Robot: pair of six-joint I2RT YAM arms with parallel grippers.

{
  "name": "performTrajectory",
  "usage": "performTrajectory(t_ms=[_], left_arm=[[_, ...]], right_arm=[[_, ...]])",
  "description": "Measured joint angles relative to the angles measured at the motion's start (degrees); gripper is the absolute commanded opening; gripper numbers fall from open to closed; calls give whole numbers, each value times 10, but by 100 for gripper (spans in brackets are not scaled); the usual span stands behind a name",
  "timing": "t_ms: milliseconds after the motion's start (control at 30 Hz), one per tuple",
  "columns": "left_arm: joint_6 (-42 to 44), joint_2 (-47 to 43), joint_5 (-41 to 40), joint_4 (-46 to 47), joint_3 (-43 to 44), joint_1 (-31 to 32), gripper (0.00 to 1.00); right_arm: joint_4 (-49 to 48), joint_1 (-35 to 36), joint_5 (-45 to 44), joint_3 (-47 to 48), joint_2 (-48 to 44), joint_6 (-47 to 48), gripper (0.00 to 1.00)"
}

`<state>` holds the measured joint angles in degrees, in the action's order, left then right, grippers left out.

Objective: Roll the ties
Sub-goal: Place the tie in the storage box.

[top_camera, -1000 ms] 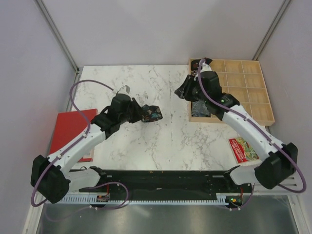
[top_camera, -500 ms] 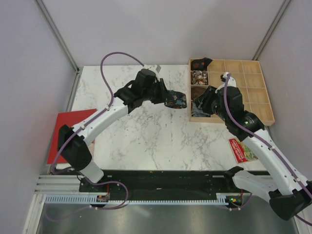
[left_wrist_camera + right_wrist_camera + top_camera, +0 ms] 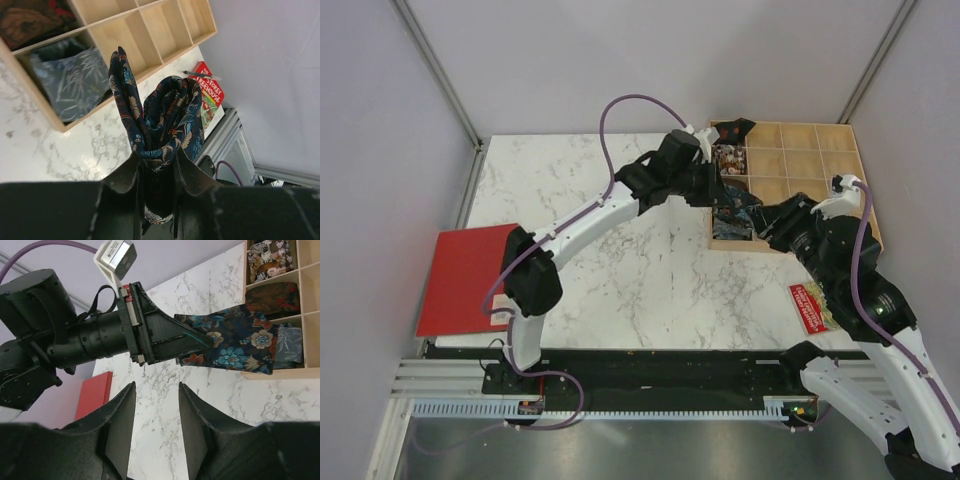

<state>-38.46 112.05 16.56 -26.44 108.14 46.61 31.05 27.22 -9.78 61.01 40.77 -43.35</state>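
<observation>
1. Tie [image 3: 165,120]: dark blue fabric with a floral print, loosely folded with one end sticking up beside the fold. It is clamped in your left gripper [image 3: 159,167].
2. Position: from the top camera you find the tie [image 3: 730,203] at the left wall of the wooden tray [image 3: 840,150], by the nearest compartments of its left column. The right wrist view shows it [image 3: 235,342] overlapping the tray edge. You cannot tell whether it touches the wood.
3. Left jaws: drawn in narrow, pinching the base of the tie between both fingers.
4. Right gripper [image 3: 156,395]: your jaws here stand apart with nothing between them. It sits just right of the tie, facing the left gripper.
5. Tray contents: other ties fill the left column. You see a pale print one [image 3: 270,255], a dark one with red [image 3: 272,295] and a grey-blue leaf-pattern one [image 3: 75,82] in the nearest cell. The remaining cells in view show bare wood.
6. Surroundings: marble table [image 3: 620,270] under everything. A small red booklet [image 3: 817,305] lies near the tray's near right corner. A flat red sheet [image 3: 465,278] lies at the table's left edge, its right edge under the left arm.
</observation>
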Motion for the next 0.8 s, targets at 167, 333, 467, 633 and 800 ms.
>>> performTrajectory(t_ms=[167,333,467,633,800], left_arm=[[-1,68,30,19,65,20,2],[-2,122,50,60,95,29,2],[-7,173,65,92,121,30,2],[-24,246,68,110,172,30,2],[-41,293,74,129,205,30,2]], right_arm=[[21,0,-6,2,-5,0,48],[43,0,-9,2,-8,0,47],[54,0,-10,2,-14,1,47],[62,0,-12,-7,-20,2,47],[69,0,-13,-26,-21,2,47]])
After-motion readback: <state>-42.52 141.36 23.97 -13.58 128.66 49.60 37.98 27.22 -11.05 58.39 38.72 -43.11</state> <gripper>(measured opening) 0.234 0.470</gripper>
